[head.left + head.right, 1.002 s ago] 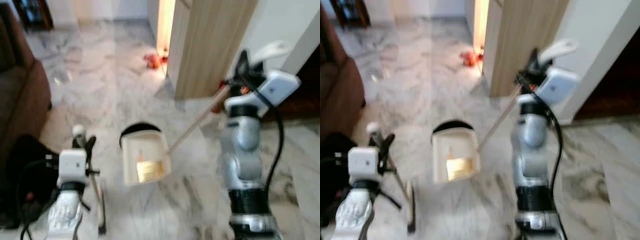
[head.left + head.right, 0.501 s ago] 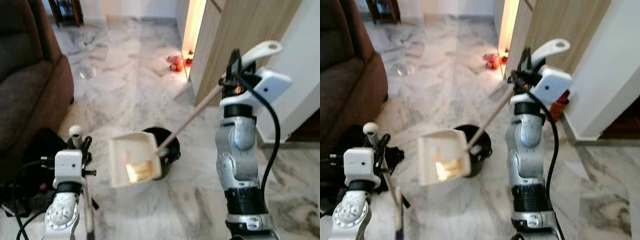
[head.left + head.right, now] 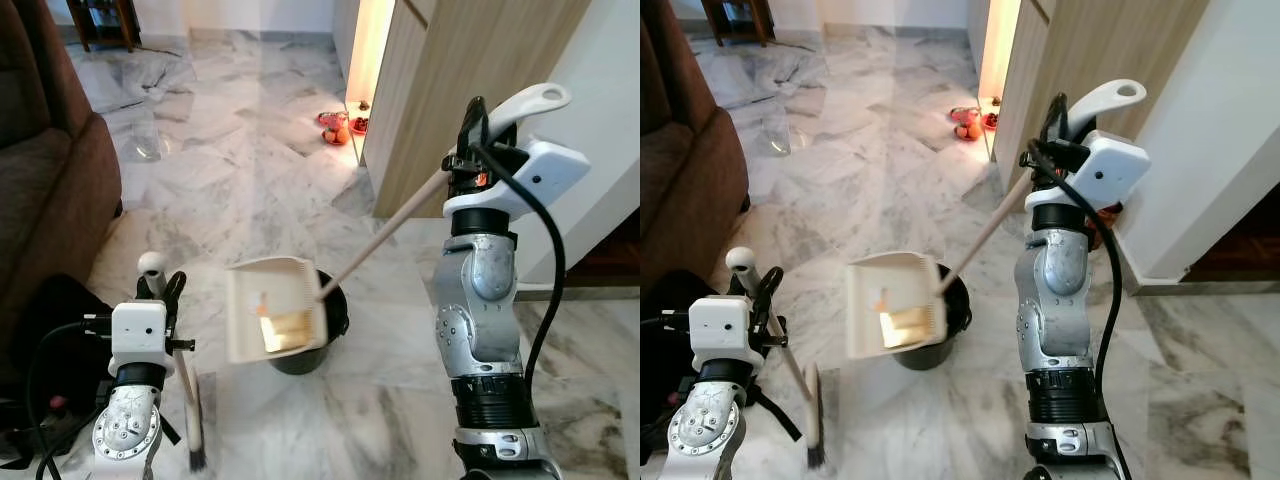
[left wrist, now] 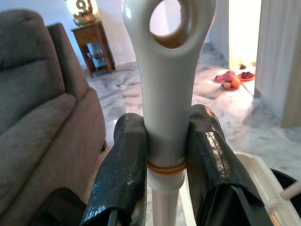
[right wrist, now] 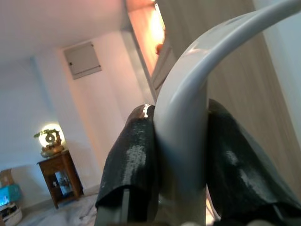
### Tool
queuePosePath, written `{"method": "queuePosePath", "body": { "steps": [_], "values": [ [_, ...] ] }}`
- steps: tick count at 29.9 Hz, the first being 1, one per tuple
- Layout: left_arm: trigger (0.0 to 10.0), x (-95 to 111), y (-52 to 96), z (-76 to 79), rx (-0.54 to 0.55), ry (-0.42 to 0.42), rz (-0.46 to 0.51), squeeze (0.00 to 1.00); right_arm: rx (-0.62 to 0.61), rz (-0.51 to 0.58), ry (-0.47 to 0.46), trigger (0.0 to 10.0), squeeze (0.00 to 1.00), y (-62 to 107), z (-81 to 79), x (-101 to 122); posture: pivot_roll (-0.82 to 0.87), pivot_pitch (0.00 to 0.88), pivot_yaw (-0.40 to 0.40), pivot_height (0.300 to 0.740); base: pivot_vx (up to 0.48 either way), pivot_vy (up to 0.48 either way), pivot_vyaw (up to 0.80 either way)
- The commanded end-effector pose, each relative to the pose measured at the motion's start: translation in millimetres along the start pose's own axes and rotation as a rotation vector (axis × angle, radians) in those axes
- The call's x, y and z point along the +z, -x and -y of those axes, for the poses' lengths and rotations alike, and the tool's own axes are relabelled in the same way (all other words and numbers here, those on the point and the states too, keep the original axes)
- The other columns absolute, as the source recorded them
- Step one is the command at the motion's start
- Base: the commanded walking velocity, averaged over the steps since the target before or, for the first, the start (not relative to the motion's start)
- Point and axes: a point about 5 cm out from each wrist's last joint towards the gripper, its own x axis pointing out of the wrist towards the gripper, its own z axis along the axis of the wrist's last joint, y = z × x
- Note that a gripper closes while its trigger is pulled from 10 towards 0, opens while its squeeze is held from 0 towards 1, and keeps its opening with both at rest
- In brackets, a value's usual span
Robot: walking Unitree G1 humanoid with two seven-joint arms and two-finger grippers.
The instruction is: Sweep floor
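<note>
**Dustpan held over bin**

Our left gripper (image 4: 164,155) clamps the broom (image 3: 185,395) upright, brush on floor. Dustpan (image 3: 272,320) sits tilted above the black bin (image 3: 310,345) — its long handle (image 3: 385,240) rises rightward into our right gripper (image 5: 181,155), clamped shut

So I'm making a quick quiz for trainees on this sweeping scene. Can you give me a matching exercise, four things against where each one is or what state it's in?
Things:
1. dustpan
2. broom
3. black bin
4. brown sofa

Places or states:
A. held by the left gripper, bristles down by the floor
B. stands on the marble floor under the pan
C. at the robot's left
D. held by its long handle in the right gripper, over the bin

Pairs: 1-D, 2-A, 3-B, 4-C
</note>
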Motion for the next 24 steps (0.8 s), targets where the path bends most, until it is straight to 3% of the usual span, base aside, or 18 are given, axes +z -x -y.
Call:
{"method": "queuePosePath", "body": {
  "steps": [1,24],
  "values": [
    [10.0,8,-2.1,0.4,-0.004,-0.016,0.041,0.04,-0.002,0.084,-0.008,10.0,0.00,-5.8,0.4,17,0.10,0.103,-0.031,0.740,0.322,0.000,0.00],
    [10.0,11,-3.0,1.9,-0.006,0.000,0.064,0.04,0.056,0.086,-0.037,10.0,0.00,-4.2,-10.7,18,0.10,0.099,-0.030,0.740,0.291,0.000,0.00]
  ]
}}
